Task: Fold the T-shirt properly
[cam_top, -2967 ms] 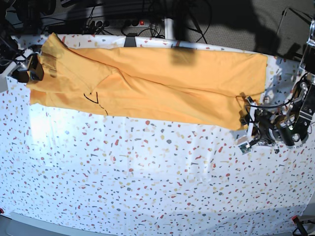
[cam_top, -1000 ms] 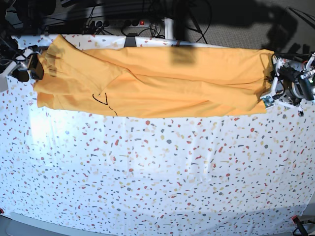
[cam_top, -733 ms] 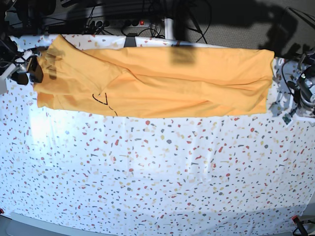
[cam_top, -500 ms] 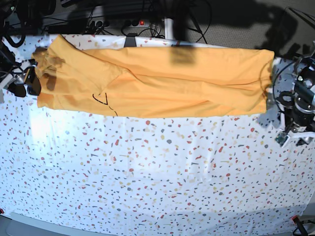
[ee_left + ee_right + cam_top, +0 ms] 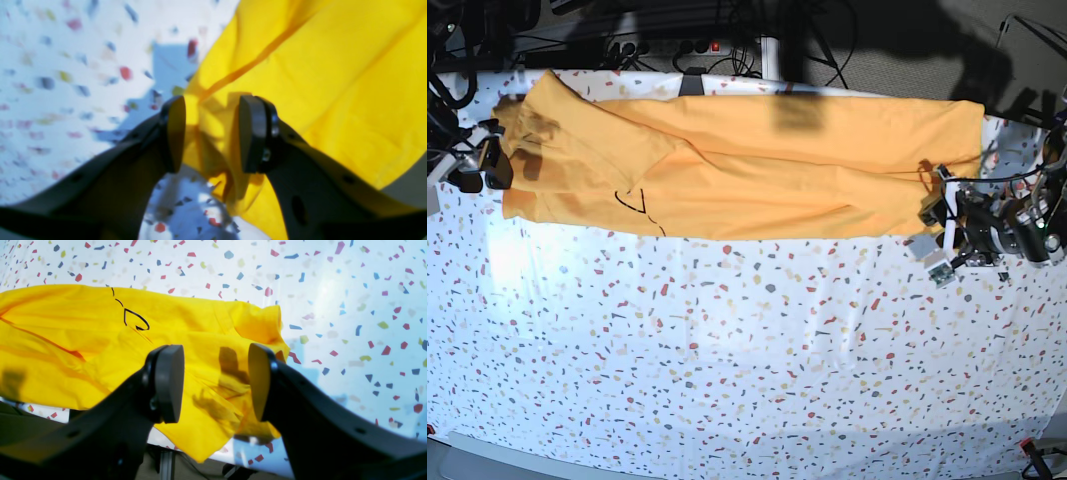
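While the T-shirt (image 5: 747, 165) lies spread in a long band across the far part of the counter (image 5: 747, 380), with its collar-and-sleeve end towards the right arm's side and its hem end towards the left arm's side, a clear change can be noted over the last second. One second ago the left end effector (image 5: 939, 232) was placed at the near hem corner; it was then drawn clear of the cloth, and it is now brought back in at the near hem corner. In the left wrist view, its pads (image 5: 176, 133) are seen parted, with the yellow corner lying between them but not pinched; nothing is grasped. The right end effector (image 5: 489, 160) has been shifted only slightly and is held just beside the sleeve end; in the right wrist view its pads (image 5: 170, 386) are likewise spread apart above the fabric, released and empty.

From this it is judged that one long fold has been laid and that a fresh hold on the end corners is being prepared for the next fold.

No brand, label or readable writing is found. Only thin black curved marks (image 5: 632, 203) are seen on the cloth, near the collar end.
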Controlling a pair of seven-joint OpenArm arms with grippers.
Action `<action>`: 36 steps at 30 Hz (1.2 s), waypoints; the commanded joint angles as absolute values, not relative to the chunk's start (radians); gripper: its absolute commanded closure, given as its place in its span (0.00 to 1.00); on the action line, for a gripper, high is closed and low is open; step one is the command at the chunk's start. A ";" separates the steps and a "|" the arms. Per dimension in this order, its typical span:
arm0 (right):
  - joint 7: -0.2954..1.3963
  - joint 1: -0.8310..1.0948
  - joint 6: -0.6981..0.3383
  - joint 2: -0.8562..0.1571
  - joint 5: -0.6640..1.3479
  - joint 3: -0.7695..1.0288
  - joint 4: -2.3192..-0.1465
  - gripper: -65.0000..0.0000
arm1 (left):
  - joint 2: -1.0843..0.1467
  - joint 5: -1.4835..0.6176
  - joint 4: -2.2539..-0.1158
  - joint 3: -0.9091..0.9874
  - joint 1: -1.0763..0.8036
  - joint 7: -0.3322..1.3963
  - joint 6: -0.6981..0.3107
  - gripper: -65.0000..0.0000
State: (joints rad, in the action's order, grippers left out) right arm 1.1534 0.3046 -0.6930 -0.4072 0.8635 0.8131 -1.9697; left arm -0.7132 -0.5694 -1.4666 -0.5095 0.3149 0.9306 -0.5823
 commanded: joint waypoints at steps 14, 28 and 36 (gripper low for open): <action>1.134 0.299 -0.698 -0.424 0.876 0.822 -1.983 0.52 | -0.753 -1.126 -1.428 -0.498 0.371 1.294 -0.641 0.61; 1.131 0.299 -0.698 -0.424 0.876 0.822 -1.983 0.52 | -0.892 -1.095 -1.479 -0.498 0.368 1.080 -0.617 0.61; 1.135 0.299 -0.698 -0.424 0.876 0.822 -1.983 0.52 | -0.783 -0.995 -1.479 -0.498 0.365 1.064 -0.501 0.61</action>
State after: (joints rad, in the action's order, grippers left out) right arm 1.1538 0.3046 -0.6930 -0.4068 0.8650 0.8131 -1.9697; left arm -0.7586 -0.9855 -1.4662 -0.5098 0.3439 1.0737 -0.4976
